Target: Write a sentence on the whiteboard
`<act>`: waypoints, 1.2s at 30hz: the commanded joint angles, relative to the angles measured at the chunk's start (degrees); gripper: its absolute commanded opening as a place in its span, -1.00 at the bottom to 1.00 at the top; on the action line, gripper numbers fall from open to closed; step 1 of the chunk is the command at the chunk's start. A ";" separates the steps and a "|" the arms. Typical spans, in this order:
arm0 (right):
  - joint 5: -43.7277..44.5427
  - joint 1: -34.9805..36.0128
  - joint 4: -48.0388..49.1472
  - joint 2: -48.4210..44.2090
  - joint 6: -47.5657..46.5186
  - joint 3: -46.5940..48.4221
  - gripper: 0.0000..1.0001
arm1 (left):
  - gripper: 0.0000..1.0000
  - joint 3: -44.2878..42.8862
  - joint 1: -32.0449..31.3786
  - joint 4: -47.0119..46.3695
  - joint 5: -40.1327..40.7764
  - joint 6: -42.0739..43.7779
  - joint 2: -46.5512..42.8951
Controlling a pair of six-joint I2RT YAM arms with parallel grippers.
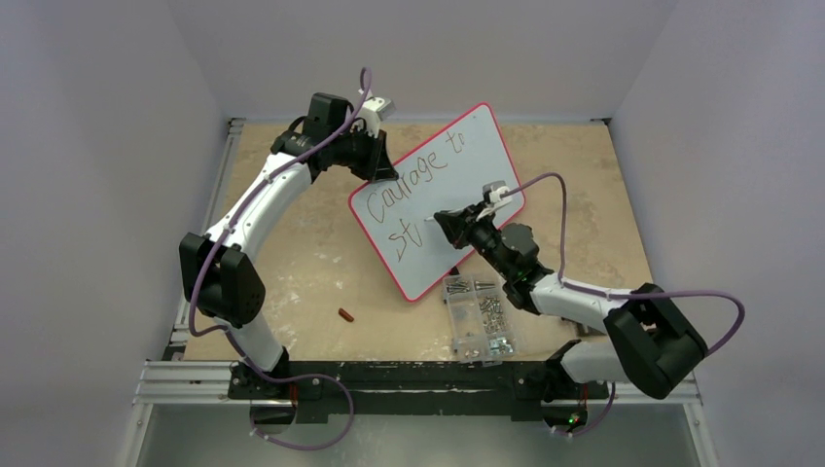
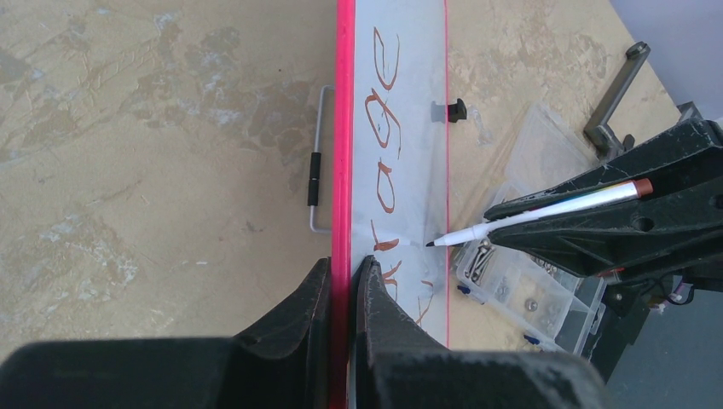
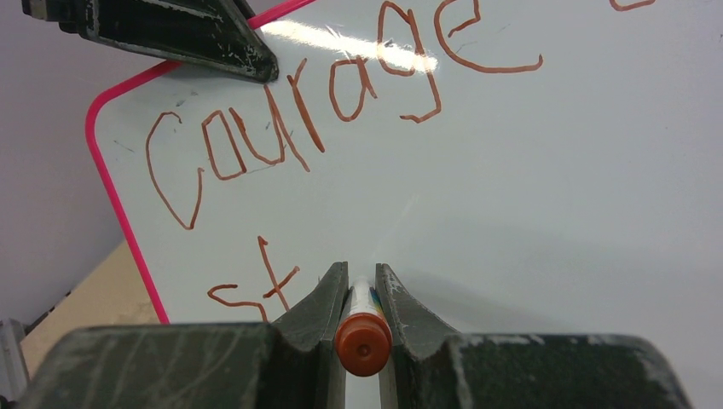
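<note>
The whiteboard [image 1: 484,146], white with a pink rim, stands tilted on the table. On it the sentence [image 1: 420,173] reads "Courage to" in orange-brown marker, with "st" [image 3: 256,285] on a second line. My left gripper [image 2: 345,266] is shut on the whiteboard's pink top edge [image 2: 344,128]. The right gripper [image 3: 362,277] is shut on a white marker [image 3: 363,339] with an orange end cap. The marker's tip [image 2: 430,244] sits at the board face just right of "st". Whether it touches I cannot tell.
A clear compartment box of screws [image 1: 480,316] lies just below the board, close under the right arm. A small orange cap [image 1: 346,314] rests on the table to its left. A wire bail [image 2: 319,158] and a black clip [image 2: 456,110] show at the board's edges.
</note>
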State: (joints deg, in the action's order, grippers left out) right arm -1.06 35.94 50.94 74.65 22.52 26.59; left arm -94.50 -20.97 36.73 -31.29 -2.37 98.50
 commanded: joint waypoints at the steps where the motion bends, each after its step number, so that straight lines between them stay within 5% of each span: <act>1: -0.66 -0.18 3.50 1.39 0.79 2.91 -1.00 | -1.00 0.29 0.05 3.69 8.44 4.31 1.78; 36: -1.92 -0.18 -2.04 0.01 0.85 -0.23 -1.00 | -1.00 -0.03 -0.01 4.05 8.45 4.30 1.72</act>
State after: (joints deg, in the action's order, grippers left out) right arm -5.30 35.62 50.63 75.94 24.56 25.87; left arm -94.52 -20.64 36.71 -31.33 -2.37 98.89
